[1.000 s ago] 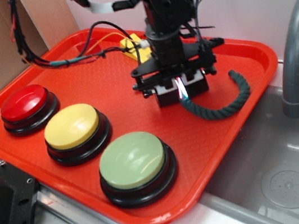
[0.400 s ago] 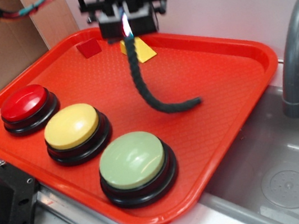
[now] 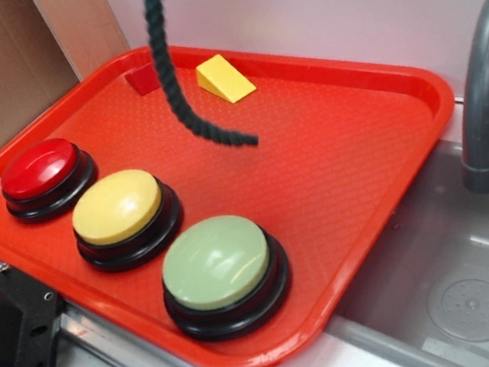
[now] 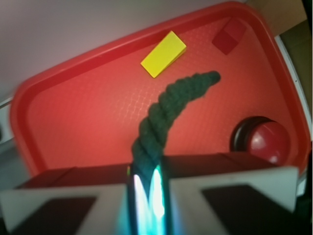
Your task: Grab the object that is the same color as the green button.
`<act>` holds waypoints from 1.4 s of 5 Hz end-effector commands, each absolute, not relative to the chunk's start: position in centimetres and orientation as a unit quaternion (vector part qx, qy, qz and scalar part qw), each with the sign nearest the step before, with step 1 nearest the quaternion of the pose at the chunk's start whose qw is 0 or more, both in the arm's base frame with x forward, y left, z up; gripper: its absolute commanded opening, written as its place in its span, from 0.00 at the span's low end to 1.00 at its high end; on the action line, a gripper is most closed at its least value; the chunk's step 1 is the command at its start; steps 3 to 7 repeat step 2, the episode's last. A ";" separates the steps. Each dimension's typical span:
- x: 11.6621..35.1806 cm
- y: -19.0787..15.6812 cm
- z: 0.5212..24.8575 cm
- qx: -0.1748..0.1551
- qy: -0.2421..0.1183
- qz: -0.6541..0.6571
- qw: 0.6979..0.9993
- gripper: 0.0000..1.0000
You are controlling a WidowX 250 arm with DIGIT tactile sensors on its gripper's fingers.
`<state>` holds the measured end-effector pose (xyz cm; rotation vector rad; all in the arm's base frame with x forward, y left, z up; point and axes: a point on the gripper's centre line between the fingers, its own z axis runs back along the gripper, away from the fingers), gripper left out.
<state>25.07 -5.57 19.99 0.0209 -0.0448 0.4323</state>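
Over the red plastic tray (image 3: 384, 124), the dark green twisted rope piece (image 3: 175, 83) hung clear, its lower end curving to one side below the gripper (image 4: 146, 188). The jaws were clenched on its top end, and the pale sage-green dome button (image 3: 217, 262) sat near the tray's front edge.

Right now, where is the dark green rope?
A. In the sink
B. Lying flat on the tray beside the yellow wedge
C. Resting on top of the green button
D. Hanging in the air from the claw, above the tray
D: the rope hangs above the tray, its upper end pinched in the claw.
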 end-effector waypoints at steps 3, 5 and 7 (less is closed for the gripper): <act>25.3 -3.8 22.7 0.032 -0.042 0.278 0.959 0.00; 25.3 -3.8 22.7 0.032 -0.042 0.278 0.959 0.00; 25.3 -3.8 22.7 0.032 -0.042 0.278 0.959 0.00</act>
